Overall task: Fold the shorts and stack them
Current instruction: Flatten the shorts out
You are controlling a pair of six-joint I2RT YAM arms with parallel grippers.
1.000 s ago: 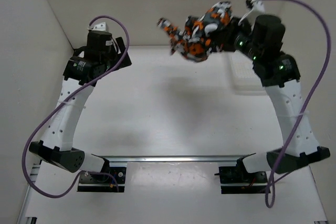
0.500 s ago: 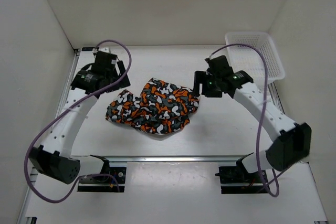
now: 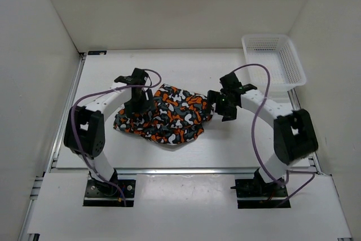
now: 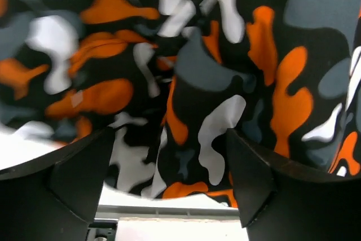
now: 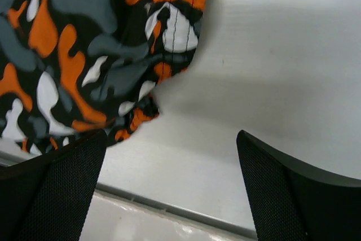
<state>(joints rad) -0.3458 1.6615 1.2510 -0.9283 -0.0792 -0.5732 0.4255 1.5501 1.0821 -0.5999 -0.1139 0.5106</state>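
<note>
The shorts (image 3: 166,118), in orange, black, grey and white camouflage print, lie crumpled in a heap in the middle of the table. My left gripper (image 3: 140,105) hangs low over their left part. In the left wrist view the shorts (image 4: 186,66) fill the frame, and the left gripper (image 4: 169,184) stands open with fabric lying between its fingers. My right gripper (image 3: 219,104) is at the heap's right edge. In the right wrist view it (image 5: 169,190) stands wide open over bare table, with the shorts filling the upper left and their edge reaching the left finger's tip.
A white mesh basket (image 3: 271,37) stands at the back right corner of the table (image 3: 242,134). White walls close in the left, back and right sides. A metal rail (image 3: 180,169) runs along the table's near edge.
The shorts, held high in the air by the right gripper a second ago, now lie on the table. The right gripper has let go and opened. The left arm has swung in over the shorts.
</note>
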